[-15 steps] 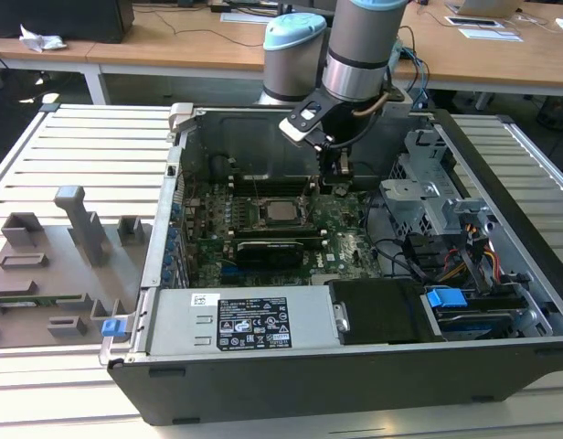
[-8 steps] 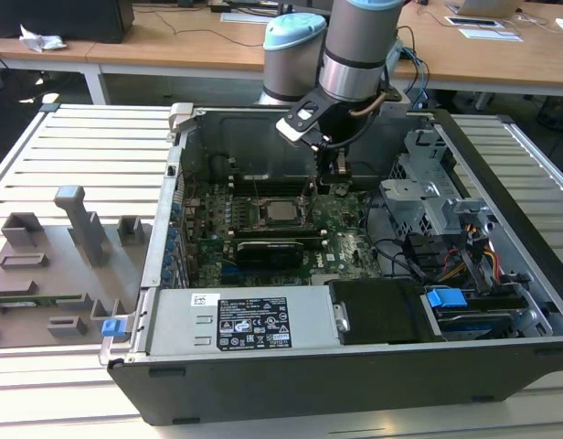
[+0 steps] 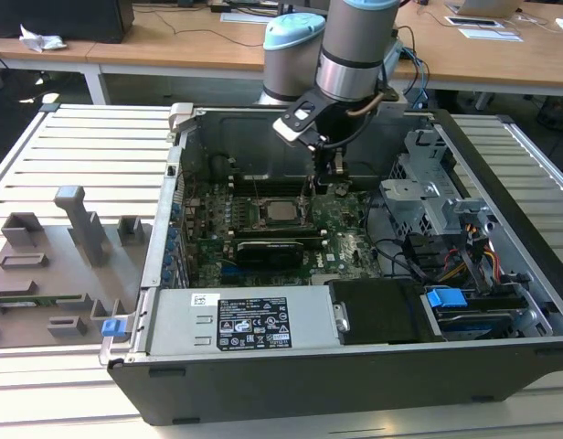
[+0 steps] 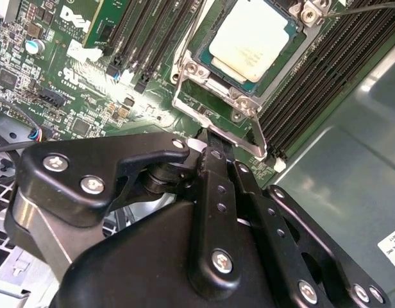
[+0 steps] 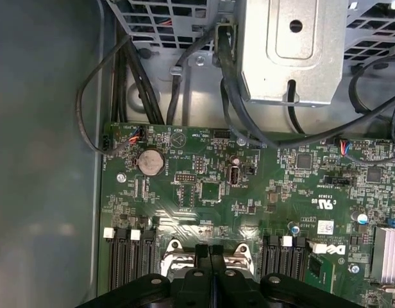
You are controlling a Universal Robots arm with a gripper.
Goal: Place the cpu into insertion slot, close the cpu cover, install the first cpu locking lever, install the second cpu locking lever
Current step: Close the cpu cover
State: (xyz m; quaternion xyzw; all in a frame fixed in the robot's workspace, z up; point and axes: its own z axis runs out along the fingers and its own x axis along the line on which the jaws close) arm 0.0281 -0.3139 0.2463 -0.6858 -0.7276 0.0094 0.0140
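**Gripper [image 4: 210, 146] shut beside the cpu [image 4: 252, 35]**

Its fingers are pressed together, the tip against a small silver tab [image 4: 195, 143] near the cpu. I cannot tell if it grips the tab. The cpu sits in its socket [image 3: 257, 218], beside the raised cover [image 4: 218, 86], apparently for locking.

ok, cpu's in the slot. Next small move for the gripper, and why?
Probably a slight push on the raised cover: the cpu already sits uncovered in its socket, and the shut gripper has its tips at the cover's edge tab, well placed to swing it shut.
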